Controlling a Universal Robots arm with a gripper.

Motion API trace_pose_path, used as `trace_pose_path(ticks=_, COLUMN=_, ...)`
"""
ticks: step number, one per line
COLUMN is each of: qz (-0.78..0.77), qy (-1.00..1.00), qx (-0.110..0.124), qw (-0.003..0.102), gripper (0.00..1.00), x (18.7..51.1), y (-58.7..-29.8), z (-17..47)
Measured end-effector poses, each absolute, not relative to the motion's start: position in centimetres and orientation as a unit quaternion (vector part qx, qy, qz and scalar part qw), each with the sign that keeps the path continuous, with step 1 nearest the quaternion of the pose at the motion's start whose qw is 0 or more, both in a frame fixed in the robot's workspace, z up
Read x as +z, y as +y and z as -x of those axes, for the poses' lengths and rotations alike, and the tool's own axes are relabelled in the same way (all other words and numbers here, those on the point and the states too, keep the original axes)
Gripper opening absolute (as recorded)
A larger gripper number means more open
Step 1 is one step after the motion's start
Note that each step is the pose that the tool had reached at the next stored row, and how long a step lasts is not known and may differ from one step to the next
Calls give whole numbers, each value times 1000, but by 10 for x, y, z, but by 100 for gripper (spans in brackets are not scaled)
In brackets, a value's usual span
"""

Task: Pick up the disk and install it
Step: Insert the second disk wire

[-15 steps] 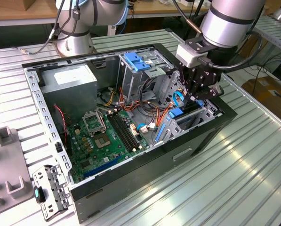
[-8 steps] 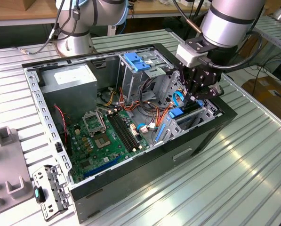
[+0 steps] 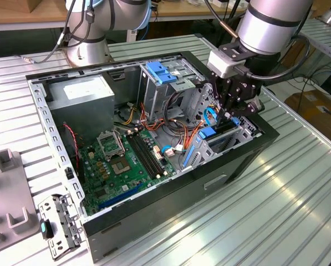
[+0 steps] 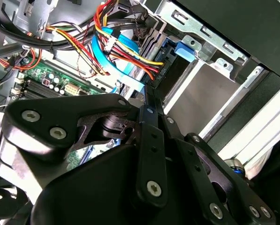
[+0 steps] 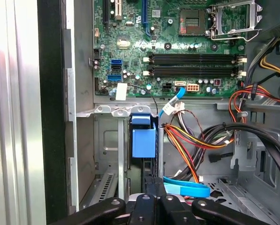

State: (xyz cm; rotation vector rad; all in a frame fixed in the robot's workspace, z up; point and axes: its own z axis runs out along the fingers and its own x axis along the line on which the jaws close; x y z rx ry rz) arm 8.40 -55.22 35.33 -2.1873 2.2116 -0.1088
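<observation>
Exterior view: disk (image 3: 216, 133) sits edgewise in case (image 3: 154, 213) bay.

Arm (image 3: 270, 25) angled steeply down, gripper (image 3: 232, 108) lowered, wrist vertical

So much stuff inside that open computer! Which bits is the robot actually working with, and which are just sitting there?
Part of the job:
- the disk, standing edge-on in the drive bay
- the gripper, right at the disk

Just lying about:
- motherboard
- grey power supply
- blue latch
- loose metal bracket
</observation>
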Motion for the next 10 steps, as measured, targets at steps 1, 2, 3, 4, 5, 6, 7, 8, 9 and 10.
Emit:
trace_pose_path(ticks=1, qz=703, qy=710, qx=-35, qw=15, gripper=11, x=353, y=-552, z=-84)
trace_pose_path(ticks=2, qz=703, qy=710, qx=-35, qw=15, gripper=11, x=354, y=-552, z=-84)
trace_pose_path(ticks=3, qz=703, qy=710, qx=-35, qw=15, gripper=11, x=354, y=-552, z=-84)
trace_pose_path(ticks=4, qz=703, qy=710, qx=-35, qw=15, gripper=11, x=354, y=-552, z=-84)
trace_pose_path(ticks=5, qz=703, qy=710, qx=-35, qw=15, gripper=11, x=354, y=-552, z=-84)
trace_pose_path(ticks=6, qz=703, qy=711, qx=-35, qw=15, gripper=11, x=354, y=-552, z=-84)
trace_pose_path(ticks=7, qz=703, qy=710, qx=-35, qw=15, gripper=11, x=354, y=-552, z=-84)
trace_pose_path(ticks=8, qz=703, qy=710, qx=-35, qw=15, gripper=18, x=354, y=-552, z=-84)
trace_pose_path(ticks=9, qz=703, qy=710, qx=-35, qw=15, gripper=18, x=354, y=-552, z=-84)
trace_pose_path(ticks=10, qz=703, qy=710, qx=-35, qw=15, gripper=18, x=354, y=-552, z=-84)
